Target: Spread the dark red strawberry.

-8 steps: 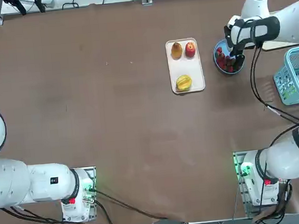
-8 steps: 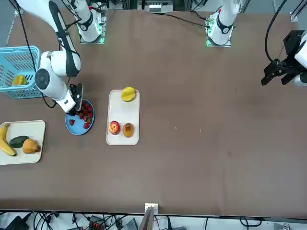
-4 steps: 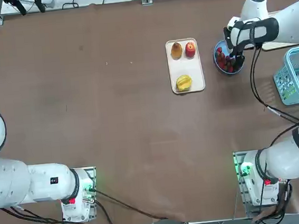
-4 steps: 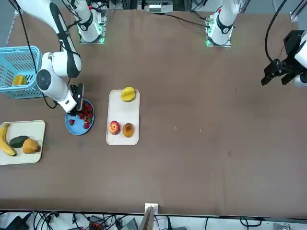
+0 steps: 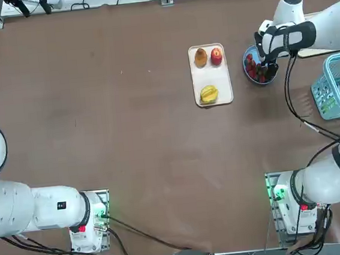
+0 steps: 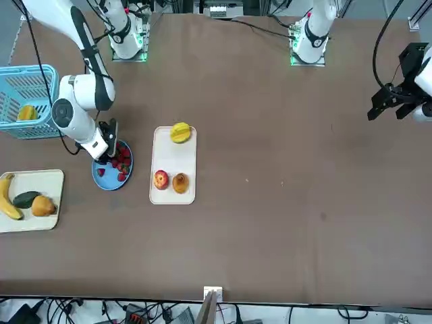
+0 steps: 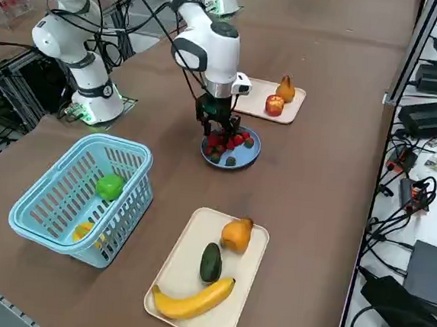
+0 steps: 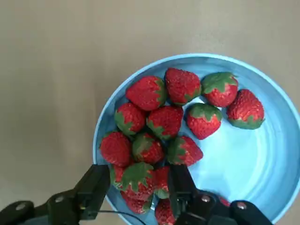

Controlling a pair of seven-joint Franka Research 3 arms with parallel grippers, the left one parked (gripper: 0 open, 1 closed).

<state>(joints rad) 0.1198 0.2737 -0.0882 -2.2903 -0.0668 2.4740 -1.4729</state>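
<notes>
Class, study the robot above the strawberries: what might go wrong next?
The black two-fingered right hand straddles packed red strawberries, so closing might squash several together. One finger stands at the round blue plastic plate's raised rim; it might catch and drag the plate.

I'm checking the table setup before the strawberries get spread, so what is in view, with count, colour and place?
Strawberries: over a dozen, red with green leaves, in the bowl, most crowded to one side
Bowl: one, blue, under the right gripper
Small tray: one, off-white, left of the bowl from the robot's side
Apple: one, red, on the small tray
Pears: two, orange-brown, one per tray
Starfruit: one, yellow, small tray
Large tray: one, cream
Avocado: one, dark green, large tray
Banana: one, yellow, large tray
Basket: one, light blue
Pepper: one, green, in the basket
Right gripper: one, black, open over the strawberries
</notes>
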